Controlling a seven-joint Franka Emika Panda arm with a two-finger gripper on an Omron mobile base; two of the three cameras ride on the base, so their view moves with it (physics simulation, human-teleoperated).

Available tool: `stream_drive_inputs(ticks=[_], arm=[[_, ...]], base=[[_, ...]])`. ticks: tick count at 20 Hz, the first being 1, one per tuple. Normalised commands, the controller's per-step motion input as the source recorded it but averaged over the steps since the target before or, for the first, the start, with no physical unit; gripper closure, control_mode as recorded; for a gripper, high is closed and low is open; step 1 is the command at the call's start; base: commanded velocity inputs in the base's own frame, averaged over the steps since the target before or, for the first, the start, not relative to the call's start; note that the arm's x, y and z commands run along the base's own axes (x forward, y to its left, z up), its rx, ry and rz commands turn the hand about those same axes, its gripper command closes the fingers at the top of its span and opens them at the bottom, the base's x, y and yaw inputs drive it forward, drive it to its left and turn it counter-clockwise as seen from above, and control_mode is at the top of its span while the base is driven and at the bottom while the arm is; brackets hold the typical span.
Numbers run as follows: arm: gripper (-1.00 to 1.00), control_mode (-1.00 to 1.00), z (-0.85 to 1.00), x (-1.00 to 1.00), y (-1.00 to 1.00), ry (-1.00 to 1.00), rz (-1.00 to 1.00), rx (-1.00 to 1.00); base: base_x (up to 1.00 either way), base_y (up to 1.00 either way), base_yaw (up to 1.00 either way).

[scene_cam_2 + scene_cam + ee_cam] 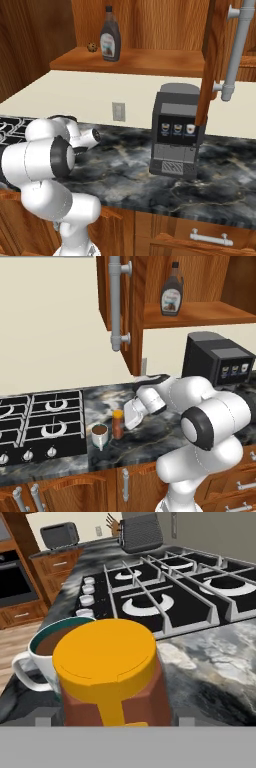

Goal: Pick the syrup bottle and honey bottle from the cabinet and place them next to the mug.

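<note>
Gripper (123,417) sits low over the counter (150,441), right beside the honey bottle (118,424). Its pads appear as two small grey stubs (46,716) flanking the bottle's base in the hand view, but whether they press the bottle or stand just clear of it cannot be told from here; the jaws are spread about as wide as the bottle.

The honey bottle stands upright on the counter, its orange cap (105,653) large in the hand view. The mug (99,435) stands just beside the bottle, on the side nearer the stove (40,423), with its handle turned toward the counter's front edge; the two look to be touching or nearly so. The stove lies beyond the mug, well apart from the bottle.

Above and behind the honey bottle, the cabinet (200,313) hangs open, its door (125,306) swung out with the long grey bar handle (115,303) facing the room. The syrup bottle (171,297) stands upright on the cabinet shelf, far from the honey bottle. A small dark round thing (92,47) sits on the shelf near the syrup bottle. A coffee machine (216,358) stands on the counter under the shelf, on the far side of the arm from the honey bottle.
</note>
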Motion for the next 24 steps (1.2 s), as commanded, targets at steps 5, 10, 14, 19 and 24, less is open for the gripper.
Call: stream_drive_inputs(ticks=[5, 10, 14, 19, 24], arm=[[1.00, -1.00, -0.26, 0.02, 0.00, 0.00, 0.00, 0.00], [1.00, -1.00, -0.02, -0.05, 0.00, 0.00, 0.00, 0.00], [-1.00, -1.00, 0.00, -0.01, 0.00, 0.00, 0.00, 0.00], [-1.00, -1.00, 0.00, -0.06, 0.00, -0.01, 0.00, 0.00], [-1.00, -1.00, 0.00, -0.19, 0.00, -0.03, 0.00, 0.00]], base=[[0.00, 0.00, 0.00], [0.00, 0.00, 0.00], [0.00, 0.00, 0.00], [0.00, 0.00, 0.00], [0.00, 0.00, 0.00]])
